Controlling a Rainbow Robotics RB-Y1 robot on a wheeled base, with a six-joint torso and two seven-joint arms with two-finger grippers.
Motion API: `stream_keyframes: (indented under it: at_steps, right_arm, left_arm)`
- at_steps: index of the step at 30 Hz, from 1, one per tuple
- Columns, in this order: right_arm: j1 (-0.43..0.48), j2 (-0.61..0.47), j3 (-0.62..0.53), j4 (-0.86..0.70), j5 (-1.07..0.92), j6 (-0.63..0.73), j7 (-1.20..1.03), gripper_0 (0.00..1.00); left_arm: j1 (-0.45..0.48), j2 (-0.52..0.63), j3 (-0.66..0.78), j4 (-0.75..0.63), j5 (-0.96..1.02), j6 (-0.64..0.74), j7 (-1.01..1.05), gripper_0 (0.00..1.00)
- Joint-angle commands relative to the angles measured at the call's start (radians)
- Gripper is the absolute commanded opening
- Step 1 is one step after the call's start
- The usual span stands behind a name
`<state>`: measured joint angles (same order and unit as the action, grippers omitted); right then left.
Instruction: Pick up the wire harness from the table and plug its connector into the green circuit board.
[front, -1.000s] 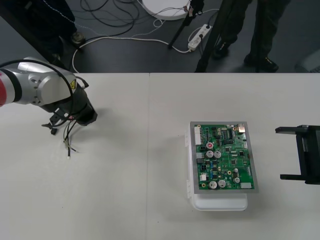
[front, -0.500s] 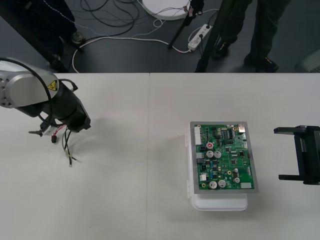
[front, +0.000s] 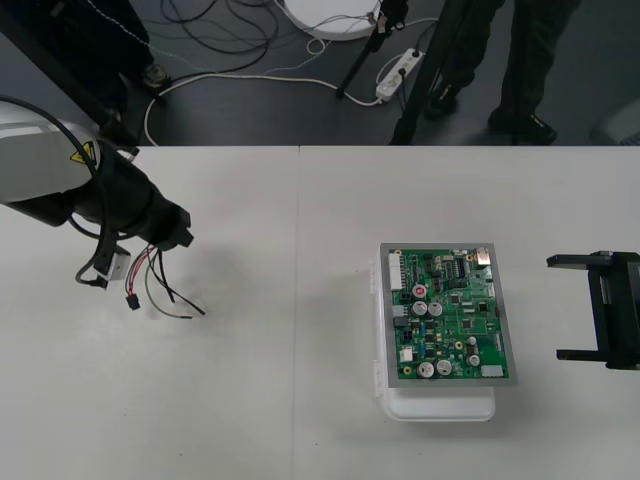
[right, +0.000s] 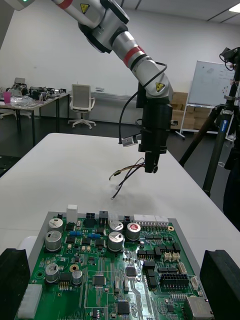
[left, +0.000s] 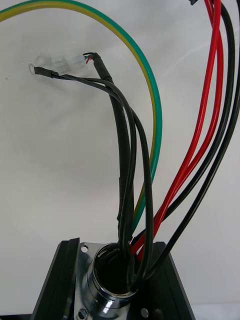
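Left gripper (front: 168, 234) is at left-middle of the front view, closed on the wire harness (front: 158, 282). In the left wrist view we see its black fingers (left: 57, 285) clamped on the flange of the round metal socket (left: 102, 295), with the wires running out of it away from the gripper. We judge the socket end is held because it is the solid part. That leaves the small black plug (front: 132, 301), the end the board needs, dangling free on the wires.

In the front view the plug sits just below-left of the gripper, and the loose wires fan out to the lower right. In the right wrist view the wires hang under the left gripper above the table (front: 300, 420). We cannot tell if their tips brush the surface. The harness is well apart from the green circuit board (front: 450, 315), which lies on its white base (front: 440, 405) right of centre. The plug is not in the board.

Left arm pose: it enters at the upper left edge and the forearm angles toward the lower right. The wrist points down at the table, close to vertical in the right wrist view.

Right gripper (front: 572, 308) is at the right edge beside the board, fingers spread wide and holding nothing; it looks parked.

We judge the carry to the board is the step in hand. A plug on slack wires will likely need a regrasp, or the right gripper, to aim it.
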<state>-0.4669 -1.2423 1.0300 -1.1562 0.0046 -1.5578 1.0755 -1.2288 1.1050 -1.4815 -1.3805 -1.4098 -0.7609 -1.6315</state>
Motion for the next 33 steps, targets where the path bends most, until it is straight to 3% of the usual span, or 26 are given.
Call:
stream_keyframes:
  at_steps: [1, 8, 18, 33]
  right_arm:
    - [-0.022, 0.001, -0.025, -0.003, 0.003, -0.013, -0.026, 1.0]
    - [-0.022, 0.001, -0.025, -0.003, 0.0, -0.013, -0.048, 1.0]
    - [-0.022, 0.001, -0.025, -0.005, 0.0, -0.013, -0.075, 1.0]
    - [-0.022, 0.001, -0.025, -0.005, 0.0, -0.013, -0.098, 1.0]
  left_arm:
    - [0.023, 0.065, 0.07, -0.057, 0.028, 0.011, 0.153, 0.0]
    - [0.137, 0.116, 0.214, -0.127, 0.04, -0.021, 0.252, 0.0]
    - [0.373, 0.124, 0.581, -0.153, 0.008, -0.235, 0.404, 0.0]
    - [0.677, 0.009, 1.061, -0.258, -0.178, -0.477, 0.731, 0.0]
